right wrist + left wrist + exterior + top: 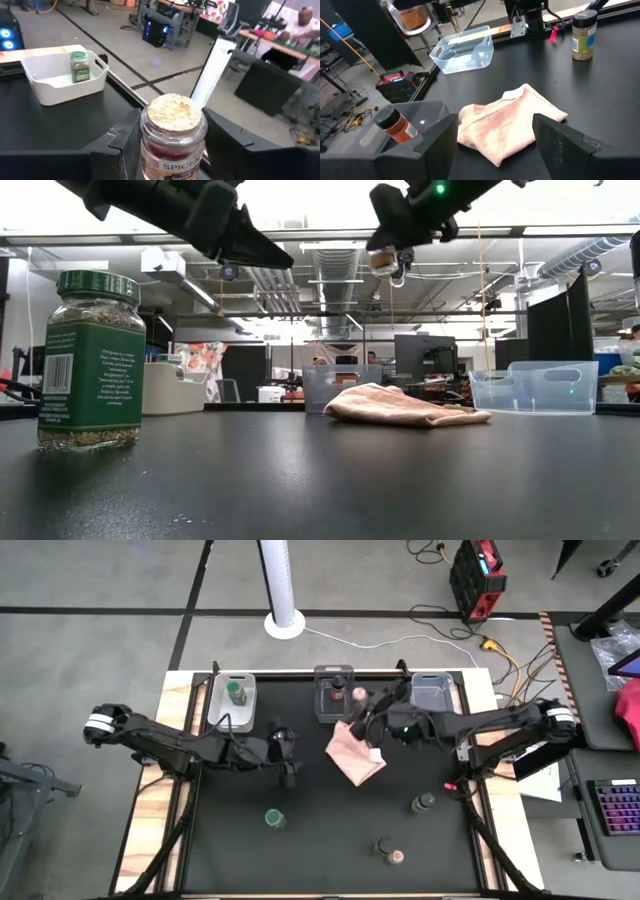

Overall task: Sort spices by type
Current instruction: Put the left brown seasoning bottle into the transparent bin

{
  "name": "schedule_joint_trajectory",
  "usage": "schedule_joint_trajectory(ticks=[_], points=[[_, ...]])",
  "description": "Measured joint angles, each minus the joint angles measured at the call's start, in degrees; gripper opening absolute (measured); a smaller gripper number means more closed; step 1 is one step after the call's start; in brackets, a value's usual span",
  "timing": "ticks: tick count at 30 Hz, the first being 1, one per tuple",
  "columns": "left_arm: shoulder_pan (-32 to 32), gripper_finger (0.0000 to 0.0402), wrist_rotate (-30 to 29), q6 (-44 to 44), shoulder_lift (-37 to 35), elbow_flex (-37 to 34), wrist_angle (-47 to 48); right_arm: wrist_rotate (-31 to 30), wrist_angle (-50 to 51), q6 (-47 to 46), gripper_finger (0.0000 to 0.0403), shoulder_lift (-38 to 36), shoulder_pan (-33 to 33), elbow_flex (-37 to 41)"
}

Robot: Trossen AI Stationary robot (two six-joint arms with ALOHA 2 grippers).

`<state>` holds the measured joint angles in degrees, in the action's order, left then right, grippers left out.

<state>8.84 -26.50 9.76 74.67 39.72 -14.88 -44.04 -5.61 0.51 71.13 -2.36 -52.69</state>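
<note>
My right gripper (368, 705) is shut on a spice jar with a pinkish-tan lid (172, 112), high above the table next to the middle clear bin (334, 690). That bin holds a dark-lidded jar (395, 122). The left bin (232, 700) holds a green-lidded jar (80, 65). Three more jars stand upright on the table: a green-lidded one (274, 818), a dark-lidded one (424, 803) and a pinkish-lidded one (393, 855). My left gripper (495, 120) hangs open above the table, left of the pink cloth (355, 752), with nothing between its fingers. My right gripper pinches the jar's glass body (150, 145) just below the lid, one finger on each side. The fingers come about level from the table's right side. The jar stands upright in the hold, lifted well clear of the table (385, 260).
The crumpled pink cloth (400, 405) lies on the table's middle, in front of the middle bin. The right bin (432, 692) stands at the far edge with nothing in it. A green-lidded jar (90, 360) stands close to the low camera.
</note>
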Motion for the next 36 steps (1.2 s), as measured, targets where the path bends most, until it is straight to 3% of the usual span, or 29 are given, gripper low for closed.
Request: schedule_joint_trajectory(ticks=[12,21,25,31,36], points=[[-0.02,0.0240,0.00,-0.26,-0.81,0.00,0.95,9.73,-0.11,-10.61,0.0167,-9.62,-17.71,11.38],[-0.02,0.0240,-0.02,0.16,-0.83,0.00,1.45,18.77,2.42,-16.82,0.0167,-11.12,-30.93,14.31],[-0.02,0.0240,-0.04,0.12,-1.72,0.00,2.58,18.89,0.73,-17.08,0.0167,-11.51,-33.80,17.13],[0.13,0.0240,-0.02,0.02,-6.32,0.00,4.65,18.46,-10.30,-17.03,0.0167,-13.92,-35.20,25.82],[0.54,0.0240,0.00,-0.22,-11.06,0.00,6.65,10.90,-11.10,-17.80,0.0167,-16.79,-35.07,30.90]])
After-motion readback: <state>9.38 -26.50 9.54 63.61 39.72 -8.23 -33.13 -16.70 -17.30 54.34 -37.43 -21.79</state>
